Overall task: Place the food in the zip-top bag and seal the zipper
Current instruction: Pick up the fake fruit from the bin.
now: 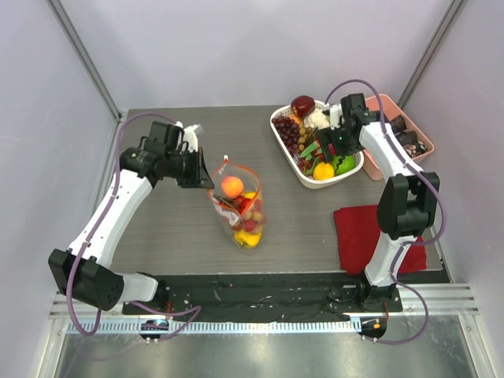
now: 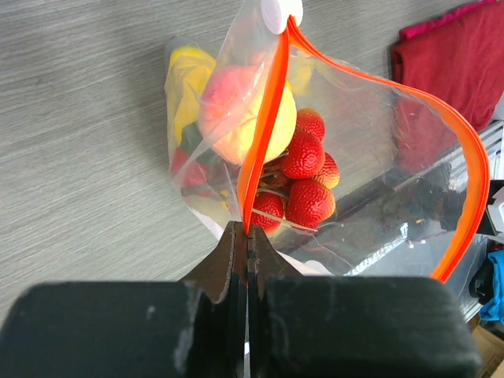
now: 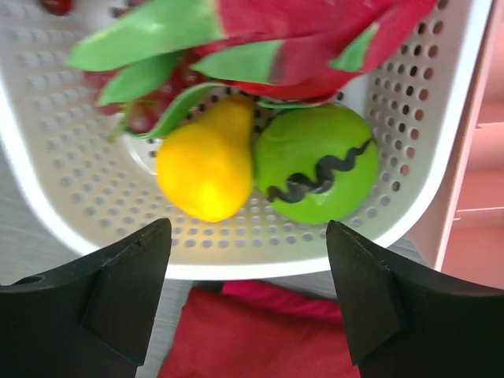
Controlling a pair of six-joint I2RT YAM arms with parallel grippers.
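The clear zip-top bag (image 1: 240, 211) lies mid-table with its mouth held open. It holds an orange peach (image 1: 231, 187), red strawberries (image 2: 303, 177) and yellow pieces (image 2: 187, 75). My left gripper (image 2: 249, 228) is shut on the orange-red zipper (image 2: 264, 134) at the bag's mouth; the strip's white tip (image 2: 281, 12) shows at the far end. My right gripper (image 3: 248, 240) is open and empty above the white perforated basket (image 3: 71, 213), just above a yellow pear (image 3: 206, 161) and a green piece (image 3: 323, 161). It is at the basket's near end in the top view (image 1: 337, 143).
The basket (image 1: 293, 161) at back right also holds grapes, a dark red fruit and a red-green dragon fruit (image 3: 260, 35). A pink compartment tray (image 1: 405, 138) stands to its right. A red folded cloth (image 1: 358, 232) lies at front right.
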